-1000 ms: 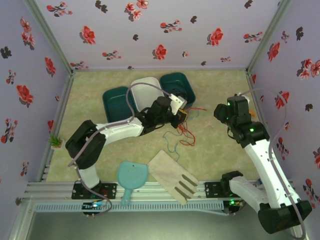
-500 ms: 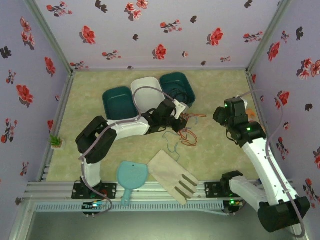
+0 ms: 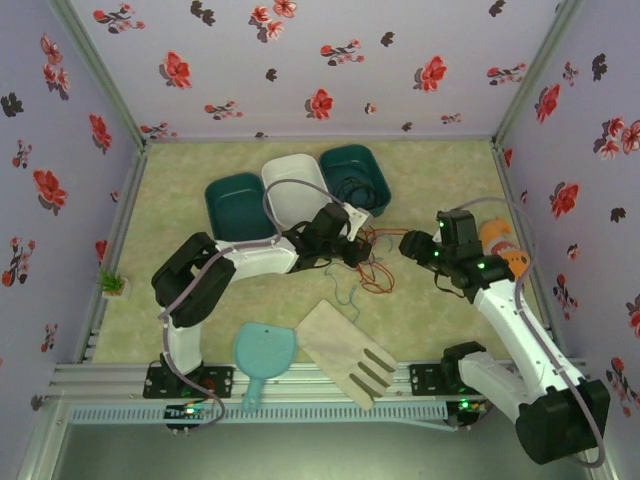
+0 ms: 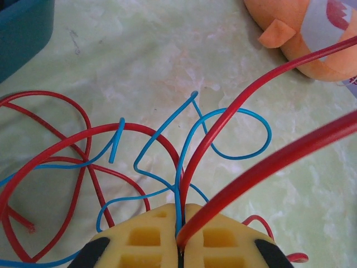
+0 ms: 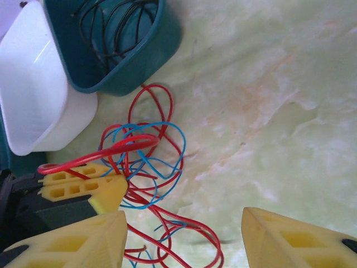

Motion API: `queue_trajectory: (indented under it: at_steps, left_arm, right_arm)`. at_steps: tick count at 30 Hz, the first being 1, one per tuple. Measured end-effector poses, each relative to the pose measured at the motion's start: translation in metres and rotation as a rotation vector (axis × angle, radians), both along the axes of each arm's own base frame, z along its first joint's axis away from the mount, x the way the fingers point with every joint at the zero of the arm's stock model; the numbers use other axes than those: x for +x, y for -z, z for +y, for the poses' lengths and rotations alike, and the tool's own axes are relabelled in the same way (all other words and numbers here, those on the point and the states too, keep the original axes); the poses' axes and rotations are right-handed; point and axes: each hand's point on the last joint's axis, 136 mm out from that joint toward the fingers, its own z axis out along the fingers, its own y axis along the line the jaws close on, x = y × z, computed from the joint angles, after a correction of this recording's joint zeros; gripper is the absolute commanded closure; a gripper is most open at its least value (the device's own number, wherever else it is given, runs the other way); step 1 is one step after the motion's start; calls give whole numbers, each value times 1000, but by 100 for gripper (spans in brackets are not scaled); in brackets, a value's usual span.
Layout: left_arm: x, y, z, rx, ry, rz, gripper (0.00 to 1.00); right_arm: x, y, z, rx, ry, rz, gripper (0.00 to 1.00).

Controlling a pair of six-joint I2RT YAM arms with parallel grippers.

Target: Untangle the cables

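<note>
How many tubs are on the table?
3: the left tub, teal; the white tub in the middle; the right tub, teal too, holding the black cable.

The pale green marbled tabletop (image 3: 440, 170) carries at the back a dark teal plastic tub (image 3: 235, 205), a white plastic tub (image 3: 295, 185) and a second dark teal tub (image 3: 355, 172), side by side. In the middle, a thin red cable (image 4: 312, 149) and a thin teal-blue cable (image 4: 269, 134) lie tangled. Near the front lie a light blue plastic scoop (image 3: 263, 357) and a pale wooden slotted board (image 3: 345, 350). At the right lies an orange soft toy (image 3: 497, 245).
</note>
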Motion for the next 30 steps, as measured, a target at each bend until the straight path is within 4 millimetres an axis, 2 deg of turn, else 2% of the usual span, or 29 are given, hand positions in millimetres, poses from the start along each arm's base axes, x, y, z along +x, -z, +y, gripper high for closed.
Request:
queue_trajectory:
  at_steps: [7, 13, 18, 22, 23, 27, 30]
  left_arm:
    - [-15, -6, -8, -53, 83, 37, 93]
    - [-35, -9, -14, -94, 189, 85, 91]
    - [-48, -15, -17, -127, 263, 109, 89]
    - [-53, -17, -18, -135, 300, 101, 85]
    - [-53, -17, -18, -135, 305, 100, 82]
    - [-57, -15, -14, -114, 325, 96, 47]
    - [-56, -19, -11, -103, 316, 74, 32]
  right_arm:
    - [14, 23, 9, 57, -4, -65, 45]
    - [34, 8, 11, 78, 8, -199, 49]
    - [44, -6, 8, 65, 19, -281, 72]
    - [44, -9, 6, 40, 17, -306, 95]
    - [44, -11, 5, 37, 19, -312, 99]
    - [43, -24, -1, 9, 31, -367, 100]
    - [40, -32, -5, -14, 35, -384, 100]
